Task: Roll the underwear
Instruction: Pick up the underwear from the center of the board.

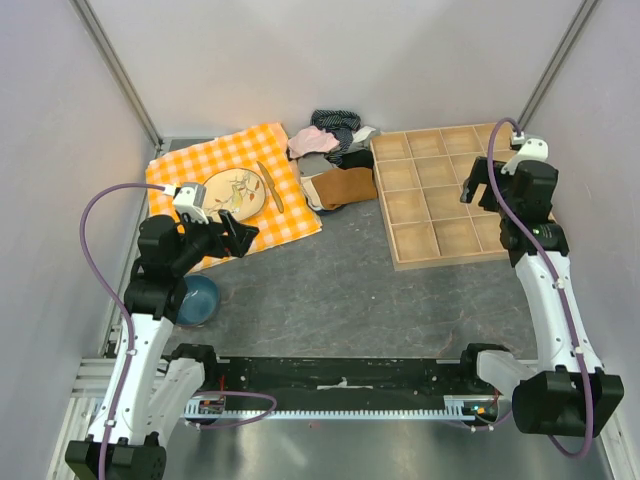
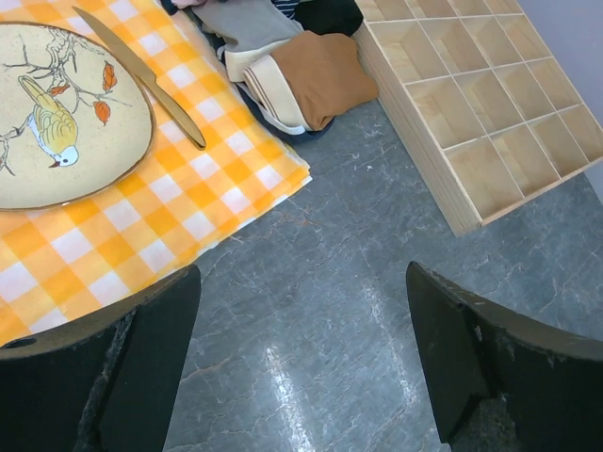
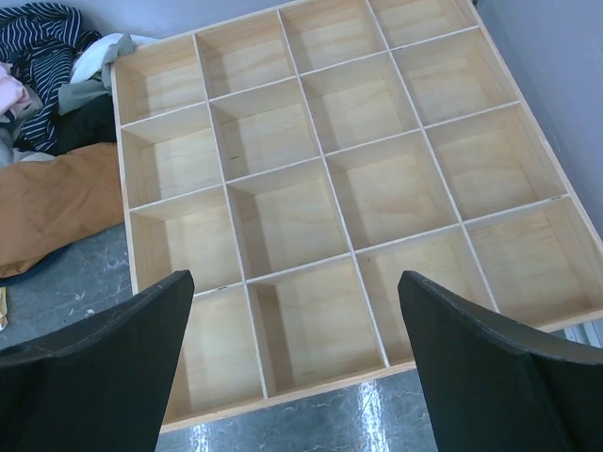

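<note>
The rust-brown underwear (image 1: 345,187) with a cream edge lies at the front of a clothes pile at the table's back middle. It also shows in the left wrist view (image 2: 323,77) and at the left edge of the right wrist view (image 3: 52,207). My left gripper (image 1: 243,238) is open and empty, raised over the checked cloth's front edge, left of the underwear. In its own view the left gripper (image 2: 301,363) hangs over bare grey table. My right gripper (image 1: 483,184) is open and empty above the wooden tray; in its own view the right gripper (image 3: 294,367) hangs over the tray's compartments.
An orange-and-white checked cloth (image 1: 285,215) holds a bird-pattern plate (image 1: 238,192) and a wooden knife (image 1: 270,186). A navy-and-white garment (image 1: 335,122), a pink cloth (image 1: 311,141) and other clothes lie behind the underwear. A wooden compartment tray (image 1: 440,260) sits at right. A blue bowl (image 1: 197,300) stands at front left.
</note>
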Motion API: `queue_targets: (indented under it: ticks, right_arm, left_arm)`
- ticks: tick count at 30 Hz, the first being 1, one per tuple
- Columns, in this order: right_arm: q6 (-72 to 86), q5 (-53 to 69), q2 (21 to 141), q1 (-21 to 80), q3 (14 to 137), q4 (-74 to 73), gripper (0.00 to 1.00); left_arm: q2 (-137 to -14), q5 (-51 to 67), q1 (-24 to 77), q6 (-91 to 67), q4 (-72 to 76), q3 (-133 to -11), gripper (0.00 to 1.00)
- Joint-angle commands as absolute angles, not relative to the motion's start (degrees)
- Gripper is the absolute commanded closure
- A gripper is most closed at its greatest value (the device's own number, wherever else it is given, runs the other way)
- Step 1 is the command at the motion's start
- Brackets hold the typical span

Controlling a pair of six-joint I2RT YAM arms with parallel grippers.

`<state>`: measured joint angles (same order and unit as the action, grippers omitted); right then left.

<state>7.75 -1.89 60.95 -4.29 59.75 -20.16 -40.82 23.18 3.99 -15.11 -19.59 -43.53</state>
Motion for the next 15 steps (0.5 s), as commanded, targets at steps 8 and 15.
queue_targets:
  ticks: [8,15]
  right_arm:
    - [-7.27,18.44,68.55,-0.27,65.39,-16.52,0.02]
    - [-26.88,20.13,84.24,17.37,78.27,-29.34,0.02]
  left_arm:
    - [-40.61,28.3,3.87,-14.06,-16.52,-44.65,0.05]
    - [-41.13,28.83,3.96,-13.89,-16.26,-44.39,0.05]
